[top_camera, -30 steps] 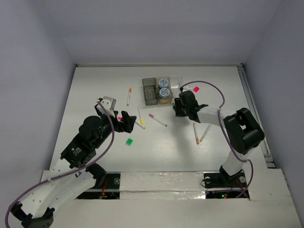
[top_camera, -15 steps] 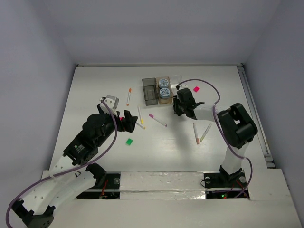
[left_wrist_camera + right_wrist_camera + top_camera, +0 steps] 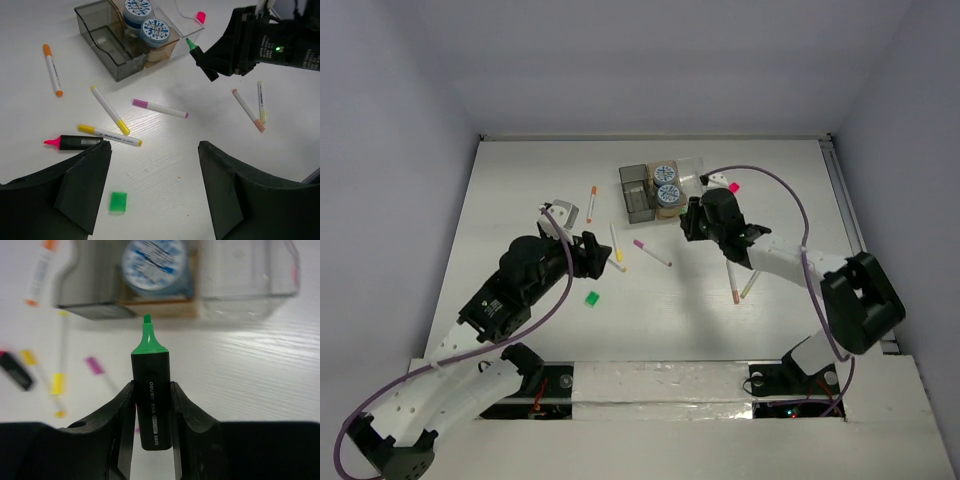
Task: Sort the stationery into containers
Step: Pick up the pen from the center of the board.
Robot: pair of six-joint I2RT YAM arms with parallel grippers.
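Currently the right gripper [image 3: 152,390] pinches mid-barrel a short black green-tipped marker [image 3: 150,365], probably light, stiff and slippery, held just near of the joined bins [image 3: 131,67], while the left gripper [image 3: 152,150] hangs empty, jaws apart, above scattered pens [image 3: 107,135].

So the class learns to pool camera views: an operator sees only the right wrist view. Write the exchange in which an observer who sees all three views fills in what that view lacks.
Operator: I see my green-tipped marker clamped, with the bins ahead. What is the left gripper doing?
Observer: It is open and holds nothing; a green marker cap lies loose beneath it.
Operator: How many tape rolls are in the amber bin? I can make out one.
Observer: Two. The second tape roll sits just beyond the first tape roll, farther from the arms.
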